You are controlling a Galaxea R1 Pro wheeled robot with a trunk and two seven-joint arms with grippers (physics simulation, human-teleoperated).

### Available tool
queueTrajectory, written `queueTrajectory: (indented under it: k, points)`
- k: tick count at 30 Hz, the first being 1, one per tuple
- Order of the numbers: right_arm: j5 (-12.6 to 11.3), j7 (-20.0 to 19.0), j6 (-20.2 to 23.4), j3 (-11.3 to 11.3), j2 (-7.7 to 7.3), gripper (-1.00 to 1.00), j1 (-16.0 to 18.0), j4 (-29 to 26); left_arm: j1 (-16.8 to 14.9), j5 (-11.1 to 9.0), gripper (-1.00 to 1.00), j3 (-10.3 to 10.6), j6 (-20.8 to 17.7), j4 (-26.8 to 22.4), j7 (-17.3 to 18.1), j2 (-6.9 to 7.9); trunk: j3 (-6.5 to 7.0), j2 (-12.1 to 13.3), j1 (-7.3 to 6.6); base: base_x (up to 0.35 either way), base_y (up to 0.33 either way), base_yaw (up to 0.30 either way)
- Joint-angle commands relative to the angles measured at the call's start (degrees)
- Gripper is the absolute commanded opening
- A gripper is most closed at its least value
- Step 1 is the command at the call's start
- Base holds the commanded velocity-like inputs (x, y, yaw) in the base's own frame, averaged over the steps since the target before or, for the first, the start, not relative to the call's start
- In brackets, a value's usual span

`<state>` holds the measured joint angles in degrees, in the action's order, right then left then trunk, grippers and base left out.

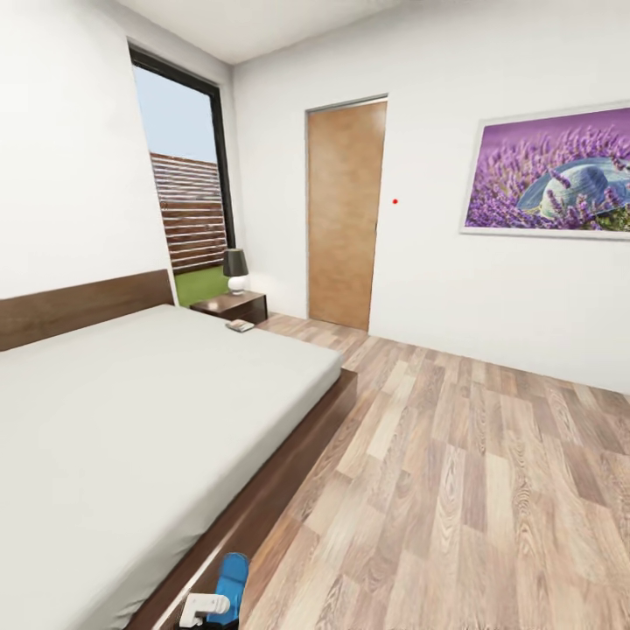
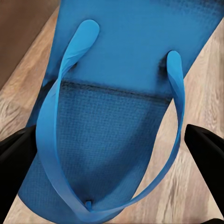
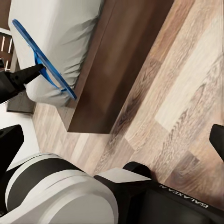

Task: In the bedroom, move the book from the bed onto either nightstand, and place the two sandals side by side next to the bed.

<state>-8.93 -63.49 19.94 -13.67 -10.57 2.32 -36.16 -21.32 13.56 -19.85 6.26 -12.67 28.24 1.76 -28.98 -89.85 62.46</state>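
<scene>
Where planks (image 1: 455,472) meet bed (image 1: 131,420), sandal (image 1: 231,584)

- The bed (image 1: 149,411) is large and low, with a plain pale grey mattress on a dark brown platform and a brown headboard against the window wall.
- The book (image 1: 239,326) lies flat at the mattress's far corner, small and pale-covered, just beside the nightstand.
- The nightstand (image 1: 231,307) is a small reddish-brown stand past the bed's far corner.
- A sandal (image 1: 230,586), bright blue with blue straps, is raised above the plank floor beside the bed's near corner, its sole tilted.
</scene>
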Motion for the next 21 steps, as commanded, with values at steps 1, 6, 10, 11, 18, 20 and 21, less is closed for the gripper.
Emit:
queueTrajectory:
  k: [1,6,10,11,18,20,21]
  points:
    - [-0.3,-0.14,0.54,-0.05,0.01,1.0,0.05,0.0,-0.03,0.59,-1.0,-0.43,0.34,0.02,0.24,-0.01,-0.06,-0.03,0.0,0.0,0.0,-0.284]
    - [-0.3,-0.14,0.54,-0.05,-0.04,1.0,0.05,0.02,-0.03,0.59,-1.0,-0.38,0.34,0.02,0.24,-0.01,-0.06,-0.03,0.0,0.0,0.0,-0.284]
    - [-0.3,-0.14,0.54,-0.05,-0.02,1.0,0.05,0.01,-0.03,0.59,-1.0,-0.39,0.34,0.02,0.24,-0.01,-0.06,-0.03,0.0,0.0,0.0,-0.284]
    - [-0.3,-0.14,0.54,-0.05,-0.02,1.0,0.05,0.01,-0.03,0.59,-1.0,-0.38,0.34,0.02,0.24,-0.01,-0.06,-0.03,0.0,0.0,0.0,-0.284]
    - [-0.3,-0.14,0.54,-0.05,-0.04,1.0,0.05,0.03,-0.03,0.59,-1.0,-0.37,0.34,0.02,0.24,-0.01,-0.06,-0.03,0.0,0.0,0.0,-0.285]
    - [-0.3,-0.14,0.54,-0.05,-0.04,1.0,0.05,0.03,-0.03,0.59,-1.0,-0.38,0.34,0.02,0.24,-0.01,-0.06,-0.03,0.0,0.0,0.0,-0.285]
    - [-0.3,-0.14,0.54,-0.05,-0.02,1.0,0.05,0.02,-0.03,0.59,-1.0,-0.38,0.34,0.02,0.24,-0.01,-0.06,-0.03,0.0,0.0,0.0,-0.285]
